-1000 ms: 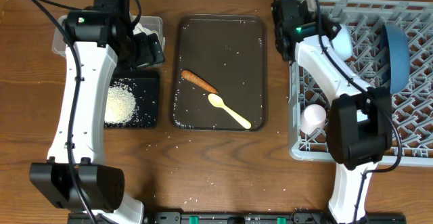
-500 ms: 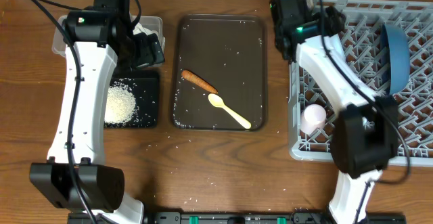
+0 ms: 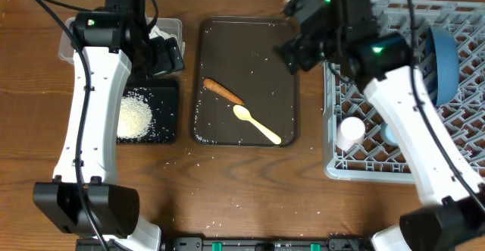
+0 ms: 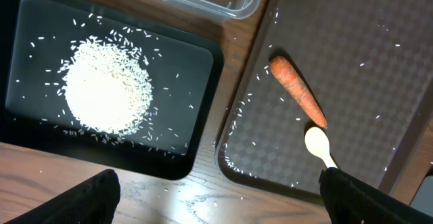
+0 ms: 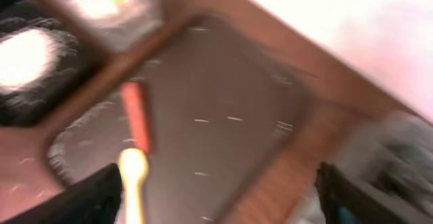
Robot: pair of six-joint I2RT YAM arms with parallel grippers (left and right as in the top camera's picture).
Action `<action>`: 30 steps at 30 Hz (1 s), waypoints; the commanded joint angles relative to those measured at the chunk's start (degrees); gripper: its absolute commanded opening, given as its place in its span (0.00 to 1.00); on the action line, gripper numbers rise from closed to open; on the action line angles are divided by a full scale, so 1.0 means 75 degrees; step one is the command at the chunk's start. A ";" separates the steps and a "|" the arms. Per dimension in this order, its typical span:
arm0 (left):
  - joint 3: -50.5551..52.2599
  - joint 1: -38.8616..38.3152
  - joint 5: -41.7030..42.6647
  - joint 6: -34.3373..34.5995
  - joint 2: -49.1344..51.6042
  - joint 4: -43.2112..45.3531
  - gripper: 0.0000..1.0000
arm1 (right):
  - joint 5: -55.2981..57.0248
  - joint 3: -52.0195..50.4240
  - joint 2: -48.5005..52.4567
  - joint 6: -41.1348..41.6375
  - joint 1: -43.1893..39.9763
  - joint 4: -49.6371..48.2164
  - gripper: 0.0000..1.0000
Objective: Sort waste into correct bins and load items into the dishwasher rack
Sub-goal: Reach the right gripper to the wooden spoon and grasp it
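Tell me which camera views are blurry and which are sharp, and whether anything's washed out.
Right wrist view: heavily smeared, the carrot stick and spoon only streaks, the upper right corner blown out to white. Left wrist view: sharp, single grains of the rice pile distinct. Overhead view: sharp and evenly lit, the dishwasher rack pegs crisp.

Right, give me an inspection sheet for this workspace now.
Surface: brown wooden table, speckled with grains.
Job's things: orange carrot-like stick and pale yellow spoon on dark brown serving tray; white rice pile in shallow black tray; dark blue plate and pink-white cup in grey pegged rack; clear plastic tub partly hidden.
Clutter: loose rice grains on serving tray and table.
Grippers: left gripper open, empty; right gripper open, empty, view blurred.
Cables: black cable along each arm.
Surroundings: nothing seen.
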State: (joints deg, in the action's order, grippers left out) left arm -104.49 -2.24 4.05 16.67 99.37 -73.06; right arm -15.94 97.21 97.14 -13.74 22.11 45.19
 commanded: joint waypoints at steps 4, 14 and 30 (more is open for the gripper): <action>0.0003 0.0032 -0.0117 -0.0017 -0.0020 -0.0003 0.96 | -0.0600 -0.0586 0.1265 0.0055 0.0755 0.0076 0.84; 0.0003 0.0032 -0.0117 -0.0017 -0.0020 -0.0003 0.96 | -0.0466 -0.0589 0.3174 -0.0443 0.1510 0.0647 0.59; 0.0003 0.0032 -0.0117 -0.0017 -0.0020 -0.0003 0.96 | 0.1005 -0.1306 0.3494 -0.0192 0.2040 0.0571 0.49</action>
State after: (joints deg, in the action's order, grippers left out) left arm -104.49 -2.24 4.05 16.67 99.37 -73.06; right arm -13.78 89.65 122.61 -16.51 36.84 49.52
